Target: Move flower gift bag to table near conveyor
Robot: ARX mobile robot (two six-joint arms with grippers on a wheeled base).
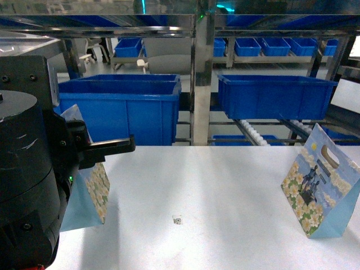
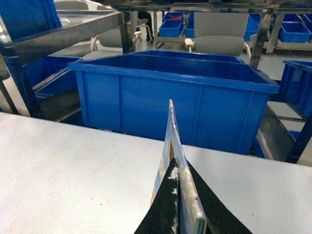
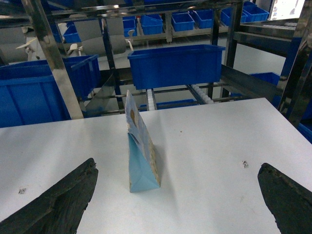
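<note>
A flower gift bag (image 1: 93,194) with a light blue side hangs at the left of the white table (image 1: 225,185). My left gripper (image 2: 176,168) is shut on its thin side edge. Its base is low by the tabletop; contact is unclear. Another flower gift bag (image 1: 318,188) stands upright on the table at the right, free of any gripper. In the right wrist view this bag (image 3: 141,156) stands ahead, left of centre, and my right gripper (image 3: 176,165) is open wide and apart from it. The conveyor (image 1: 253,132) with white rollers runs behind the table's far edge.
Two large blue bins (image 1: 121,107) (image 1: 275,95) sit on the steel rack beyond the table, split by an upright steel post (image 1: 201,84). A tiny square marker (image 1: 177,219) lies mid-table. The bulky left arm (image 1: 28,180) fills the near left corner.
</note>
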